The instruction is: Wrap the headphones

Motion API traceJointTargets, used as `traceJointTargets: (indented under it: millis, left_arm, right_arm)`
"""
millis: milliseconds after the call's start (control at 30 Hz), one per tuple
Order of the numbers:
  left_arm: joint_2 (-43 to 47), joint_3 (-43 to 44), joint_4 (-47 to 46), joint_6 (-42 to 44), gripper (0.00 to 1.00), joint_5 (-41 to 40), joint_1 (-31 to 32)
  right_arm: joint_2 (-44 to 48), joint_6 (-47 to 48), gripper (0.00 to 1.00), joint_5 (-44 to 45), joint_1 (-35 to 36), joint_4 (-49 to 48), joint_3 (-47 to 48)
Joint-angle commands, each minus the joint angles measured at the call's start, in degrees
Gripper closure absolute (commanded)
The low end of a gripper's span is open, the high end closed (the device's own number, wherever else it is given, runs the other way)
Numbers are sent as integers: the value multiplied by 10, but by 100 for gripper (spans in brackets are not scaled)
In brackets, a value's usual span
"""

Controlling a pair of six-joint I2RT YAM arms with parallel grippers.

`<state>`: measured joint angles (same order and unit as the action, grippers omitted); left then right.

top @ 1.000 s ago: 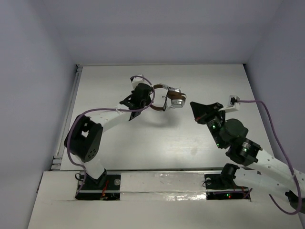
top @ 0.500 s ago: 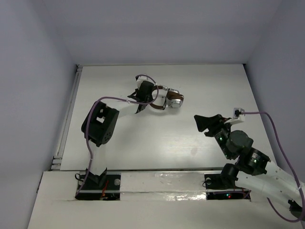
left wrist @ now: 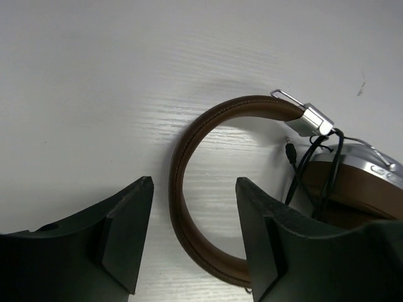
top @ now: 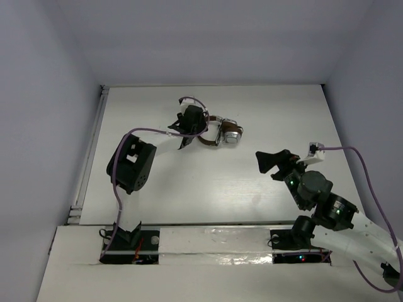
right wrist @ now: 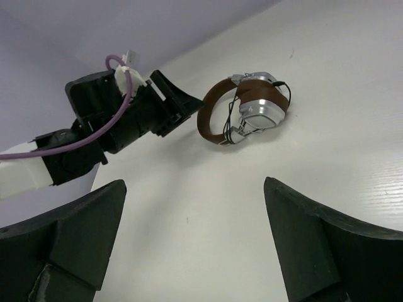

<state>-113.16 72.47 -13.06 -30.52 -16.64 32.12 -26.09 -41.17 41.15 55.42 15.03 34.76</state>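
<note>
The headphones (top: 221, 134) lie on the white table (top: 189, 182) at the back middle, with a brown headband (left wrist: 189, 132) and silver-and-brown earcups (right wrist: 261, 108). Their thin dark cord (left wrist: 302, 173) is wound round the earcups, and its plug (left wrist: 289, 151) hangs free. My left gripper (left wrist: 195, 189) stands open astride the headband, its fingers on either side and not pressing it. It shows just left of the headphones in the top view (top: 200, 129). My right gripper (right wrist: 194, 182) is wide open and empty, well back from the headphones toward the near right (top: 269, 165).
Purple cables (top: 362, 170) run along both arms. The left arm's elbow (top: 131, 165) rises over the table's left side. A rail (top: 94, 135) runs along the left edge, and grey walls close in the table at the back and sides.
My left gripper has opened and let go of the headband. The right gripper has opened wide and drawn back toward the near right. The left elbow has lowered.
</note>
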Motion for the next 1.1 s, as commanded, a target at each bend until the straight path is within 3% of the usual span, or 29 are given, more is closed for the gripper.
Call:
traceJointTargets:
  millis: [0,167,333,533,667,833,1067]
  left_arm:
    - [92,-19,-34,-2,48,-8,-4]
    - [231,-60,-40,5,37,-18,-4]
    - [387,-107,-55,14,12,-11,-4]
    - [529,-149,-15,3,9,-3,-4]
    - [625,-184,21,0,1,-7,-4]
    - [739,-218,74,-2,1,-11,-4]
    - [810,-247,130,13,1,-16,-4]
  right_arm:
    - [14,20,3,31,-2,6,49]
    - [19,44,1,45,-2,-3,90]
    - [21,72,0,76,-2,-2,141]
    - [13,133,0,72,-2,11,206]
    - [10,137,0,73,-2,39,240]
    - [39,144,0,38,-2,3,223]
    - [57,138,0,56,-2,-4,192]
